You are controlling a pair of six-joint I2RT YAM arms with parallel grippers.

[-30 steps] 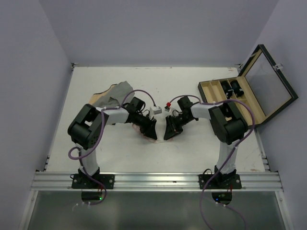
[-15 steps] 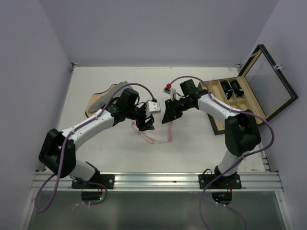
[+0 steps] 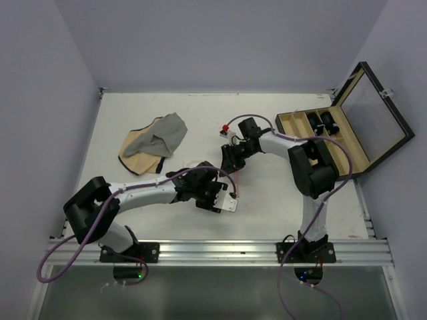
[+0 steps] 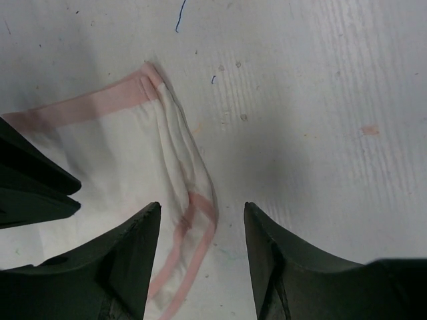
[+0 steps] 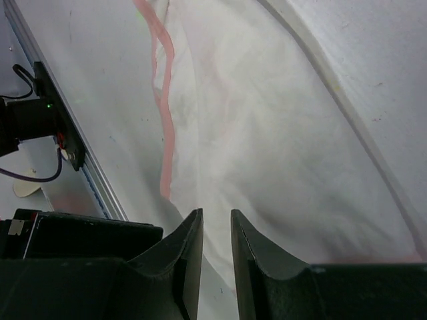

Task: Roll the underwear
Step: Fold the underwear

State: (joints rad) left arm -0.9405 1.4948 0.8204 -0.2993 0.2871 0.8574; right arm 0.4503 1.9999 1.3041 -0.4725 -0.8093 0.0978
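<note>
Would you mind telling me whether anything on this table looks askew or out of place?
The thin white underwear with pink trim has one edge bunched into uneven pleats by the left fingers. Behind it, a crumpled grey cloth lies heaped on a tan cloth.

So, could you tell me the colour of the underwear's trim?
Pink, edging the white underwear; clearest in the left wrist view.

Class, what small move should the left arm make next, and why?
Probably lower the left gripper and close its jaws on the pink-trimmed edge of the underwear. The jaws stand open astride that edge, gripping nothing, while the right gripper is slightly open over the underwear, also empty.
</note>
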